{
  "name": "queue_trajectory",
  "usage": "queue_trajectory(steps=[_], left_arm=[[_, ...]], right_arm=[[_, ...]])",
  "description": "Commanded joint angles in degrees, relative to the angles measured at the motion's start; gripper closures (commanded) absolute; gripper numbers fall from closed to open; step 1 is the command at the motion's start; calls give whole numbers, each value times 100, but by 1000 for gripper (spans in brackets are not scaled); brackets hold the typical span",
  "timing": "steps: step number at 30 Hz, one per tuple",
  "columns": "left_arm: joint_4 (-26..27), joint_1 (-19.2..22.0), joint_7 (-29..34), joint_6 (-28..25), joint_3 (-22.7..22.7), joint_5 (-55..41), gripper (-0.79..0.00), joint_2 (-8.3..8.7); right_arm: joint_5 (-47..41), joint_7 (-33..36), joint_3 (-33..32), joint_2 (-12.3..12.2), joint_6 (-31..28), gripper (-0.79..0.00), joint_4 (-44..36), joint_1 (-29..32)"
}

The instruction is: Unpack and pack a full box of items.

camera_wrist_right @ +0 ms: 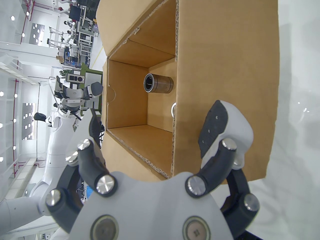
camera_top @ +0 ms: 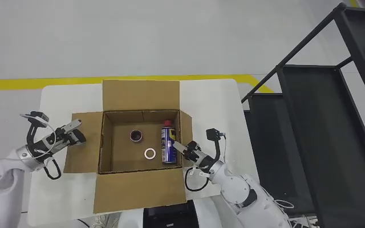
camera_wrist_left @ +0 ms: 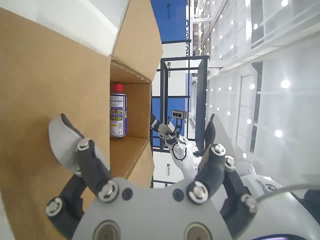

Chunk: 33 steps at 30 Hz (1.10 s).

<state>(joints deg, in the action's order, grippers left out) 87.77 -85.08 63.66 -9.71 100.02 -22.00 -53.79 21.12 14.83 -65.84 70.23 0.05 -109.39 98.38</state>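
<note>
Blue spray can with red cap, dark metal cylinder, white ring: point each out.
Blue spray can (camera_top: 167,143), top view, label.
Dark metal cylinder (camera_wrist_right: 161,84), right wrist view, side wall.
White ring (camera_top: 146,153), top view, its band.

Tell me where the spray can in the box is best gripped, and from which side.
Around mid-body, coming from above. The spray can lies on its side on the box floor, along one wall, so the grip should probably span its round width; the wall-side gap looks tight.

Brown cardboard box, blue red-capped spray can, white ring, dark cylinder
</note>
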Motion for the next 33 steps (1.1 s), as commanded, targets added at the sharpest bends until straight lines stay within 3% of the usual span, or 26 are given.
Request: queue_trajectory(steps=[1,12,19,23,29,33], left_arm=[[-77,42,-8,34,-175,-34,-785,-15],[-550,368,-121,-47,-724,6,-785,-64],[-201,149,-132,-342,-113,-541,-785,-12],[85,-133,-70,-505,319,-1026,-785,6],[461,-566,98,-652,806,-1661,-785,8],[565,-730,299,-599,987,-1940,-785,11]], right_arm=[[34,-2,76,12,53,-785,2,-68],[348,-147,118,-10,228,-785,-496,207],[867,-43,176,-56,74,-785,-1048,383],[990,327,248,-62,114,-785,-1222,170],[953,1035,576,5,547,-785,-1142,-607],[772,1557,943,124,1300,-785,-783,-1427]])
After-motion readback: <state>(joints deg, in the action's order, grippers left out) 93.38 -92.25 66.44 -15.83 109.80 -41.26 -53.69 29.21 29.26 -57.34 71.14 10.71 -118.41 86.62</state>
